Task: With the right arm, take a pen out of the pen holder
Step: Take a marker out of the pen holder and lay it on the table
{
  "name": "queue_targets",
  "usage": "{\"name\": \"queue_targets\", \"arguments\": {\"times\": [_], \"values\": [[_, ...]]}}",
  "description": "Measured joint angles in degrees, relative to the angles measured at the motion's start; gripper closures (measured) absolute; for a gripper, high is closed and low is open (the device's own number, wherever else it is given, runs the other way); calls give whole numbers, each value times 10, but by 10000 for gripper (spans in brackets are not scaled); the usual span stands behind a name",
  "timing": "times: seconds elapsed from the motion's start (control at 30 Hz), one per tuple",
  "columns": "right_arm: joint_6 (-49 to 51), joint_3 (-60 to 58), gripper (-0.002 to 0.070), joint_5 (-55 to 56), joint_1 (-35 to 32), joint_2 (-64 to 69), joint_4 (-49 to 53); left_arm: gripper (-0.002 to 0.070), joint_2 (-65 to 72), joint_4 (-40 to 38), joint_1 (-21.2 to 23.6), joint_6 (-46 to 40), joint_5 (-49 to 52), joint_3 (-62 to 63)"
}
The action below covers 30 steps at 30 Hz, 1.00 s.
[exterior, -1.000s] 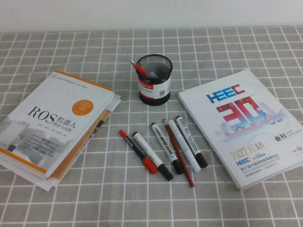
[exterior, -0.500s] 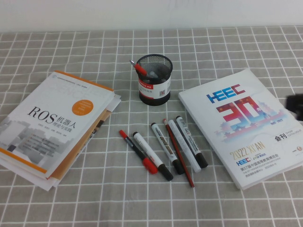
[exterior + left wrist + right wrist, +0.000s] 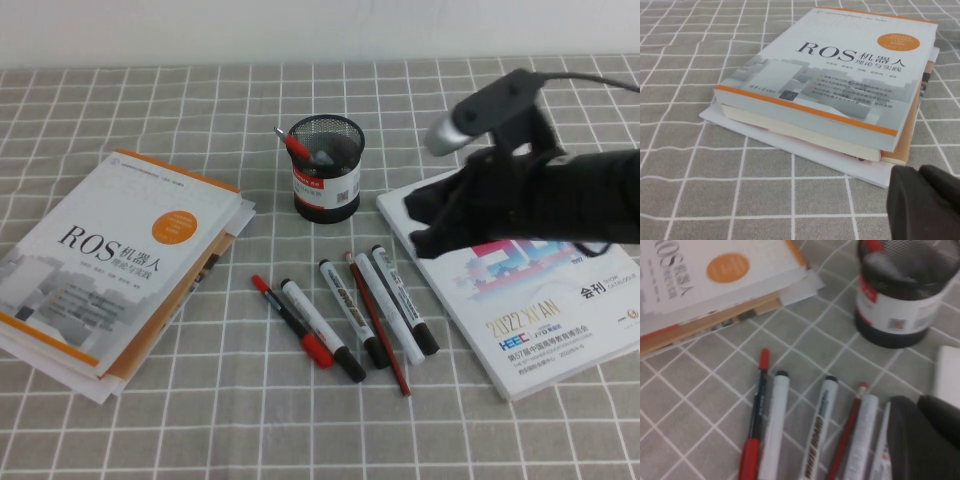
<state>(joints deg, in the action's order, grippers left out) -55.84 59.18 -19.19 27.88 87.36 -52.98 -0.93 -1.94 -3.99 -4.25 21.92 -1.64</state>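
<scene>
A black mesh pen holder [image 3: 325, 160] stands at the middle back of the table, with a red pen [image 3: 290, 142] leaning out of its left rim. My right gripper [image 3: 415, 225] hangs shut and holding nothing over the left edge of the HEEC book [image 3: 540, 300], to the right of the holder and apart from it. The right wrist view has the holder [image 3: 905, 295] beyond the shut right gripper [image 3: 917, 402], the red pen [image 3: 872, 246] in its mouth. My left gripper [image 3: 920, 172] sits shut by the ROS book [image 3: 840, 80], out of the high view.
Several markers and pens [image 3: 350, 310] lie side by side on the checked cloth in front of the holder. A stack of books topped by the ROS book [image 3: 120, 250] fills the left side. The white wall bounds the table at the back.
The right arm has come in from the right edge and now reaches over the HEEC book toward the holder. Pens, holder and books have not moved.
</scene>
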Motion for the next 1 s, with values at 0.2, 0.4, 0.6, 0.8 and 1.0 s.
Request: {"name": "queue_targets", "arguments": {"times": [0.2, 0.4, 0.6, 0.8, 1.0], "values": [[-127, 26, 638, 16, 27, 57, -113, 678, 0, 0, 0, 0, 0, 0], [-332, 39, 421, 27, 32, 97, -271, 678, 0, 0, 0, 0, 0, 0], [-625, 46, 339, -16, 28, 137, -438, 678, 0, 0, 0, 0, 0, 0], [-703, 61, 332, -73, 24, 195, -451, 678, 0, 0, 0, 0, 0, 0], [-652, 61, 332, -78, 20, 195, -453, 678, 0, 0, 0, 0, 0, 0]]}}
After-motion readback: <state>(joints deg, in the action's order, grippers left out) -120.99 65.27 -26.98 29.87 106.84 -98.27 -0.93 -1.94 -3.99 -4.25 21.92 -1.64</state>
